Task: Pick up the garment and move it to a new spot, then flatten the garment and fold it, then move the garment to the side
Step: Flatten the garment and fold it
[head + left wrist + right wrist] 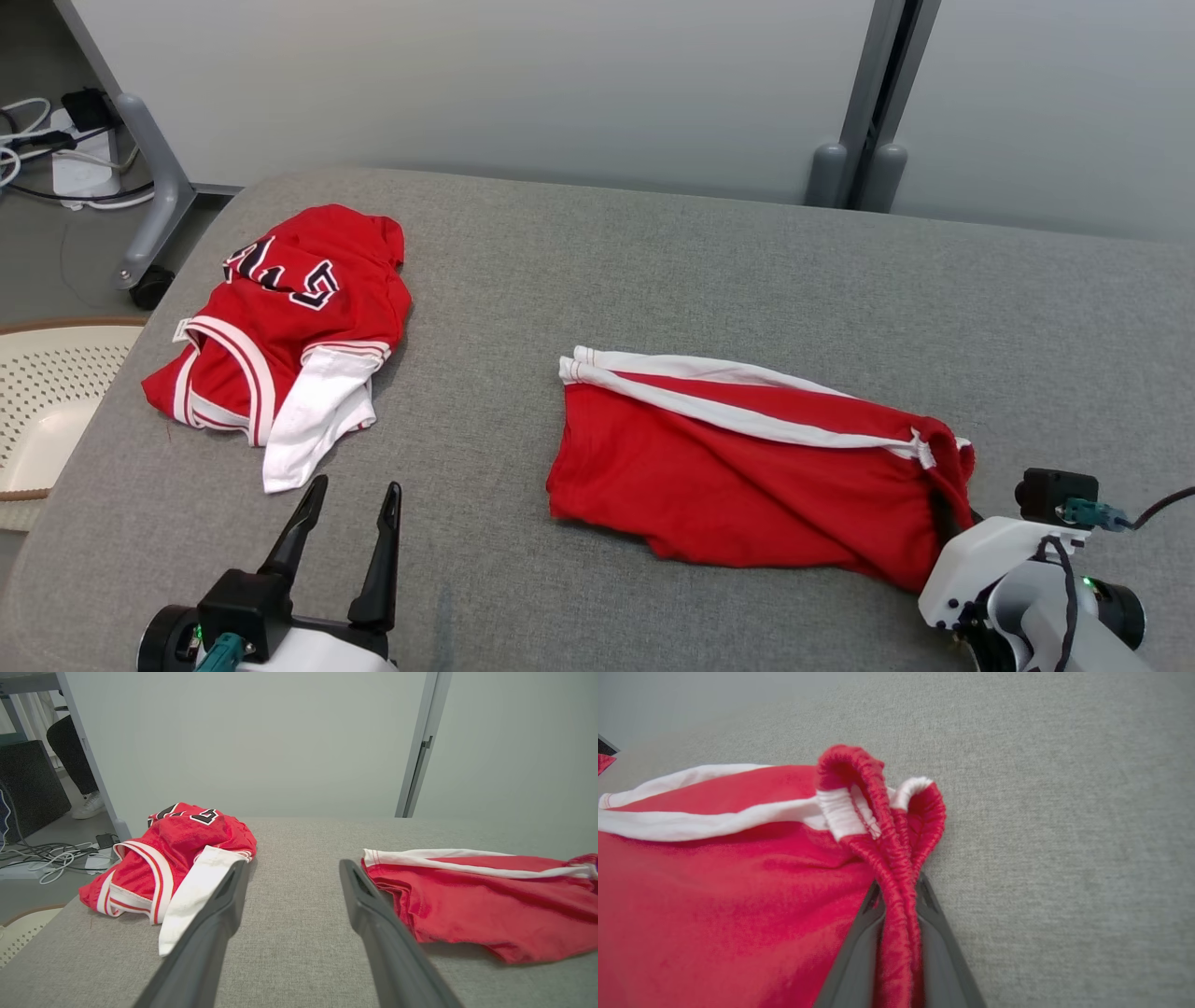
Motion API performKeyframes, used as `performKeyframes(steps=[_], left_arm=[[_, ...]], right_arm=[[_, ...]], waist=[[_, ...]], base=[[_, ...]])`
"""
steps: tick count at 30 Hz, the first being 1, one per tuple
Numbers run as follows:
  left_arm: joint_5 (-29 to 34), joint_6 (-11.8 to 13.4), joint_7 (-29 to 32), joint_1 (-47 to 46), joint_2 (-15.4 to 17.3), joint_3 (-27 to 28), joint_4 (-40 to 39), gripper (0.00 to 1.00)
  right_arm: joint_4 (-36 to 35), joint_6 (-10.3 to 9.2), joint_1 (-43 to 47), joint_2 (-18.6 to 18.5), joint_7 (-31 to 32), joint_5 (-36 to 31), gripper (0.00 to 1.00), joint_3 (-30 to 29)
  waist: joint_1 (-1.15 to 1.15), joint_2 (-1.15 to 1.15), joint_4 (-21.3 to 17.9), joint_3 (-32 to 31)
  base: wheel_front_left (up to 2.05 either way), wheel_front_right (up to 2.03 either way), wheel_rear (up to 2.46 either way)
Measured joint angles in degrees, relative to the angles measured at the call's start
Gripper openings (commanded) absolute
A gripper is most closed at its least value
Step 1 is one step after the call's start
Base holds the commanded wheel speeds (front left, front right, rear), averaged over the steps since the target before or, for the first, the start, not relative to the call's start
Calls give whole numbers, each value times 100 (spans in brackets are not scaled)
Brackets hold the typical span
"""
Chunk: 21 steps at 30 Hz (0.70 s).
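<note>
Right gripper (899, 889) is clamped on the elastic waistband (871, 793) at the right end of the red shorts (747, 476), whose long axis runs leftward across the table (653, 261); left gripper (357, 487) stands open, well apart.

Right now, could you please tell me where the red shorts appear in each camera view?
Head view: red shorts right of centre, on the grey surface.
Left wrist view: right side, right of the left gripper.
Right wrist view: left half, waistband pinched in the right gripper.
Shared landmark: the shorts' white side stripe.
</note>
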Motion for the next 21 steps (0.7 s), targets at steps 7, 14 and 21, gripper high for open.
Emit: performKeyframes(steps=[7, 14, 21], left_arm=[[-1, -25, 0, 20, -2, 92, 45, 100], [-5, -42, 0, 88, -4, 115, 40, 100], [-52, -42, 0, 193, -4, 178, 30, 100]], right_arm=[[-131, 2, -64, -576, 100, 336, 0, 325], [-209, 1, -47, -1591, 221, 598, 0, 514], [-1081, 0, 93, -1769, 678, 1334, 0, 862]], waist=[[0, 0, -111, -133], [0, 0, -234, -282], [0, 0, -390, -343]], base=[[0, 0, 0], [0, 0, 0], [0, 0, 0]])
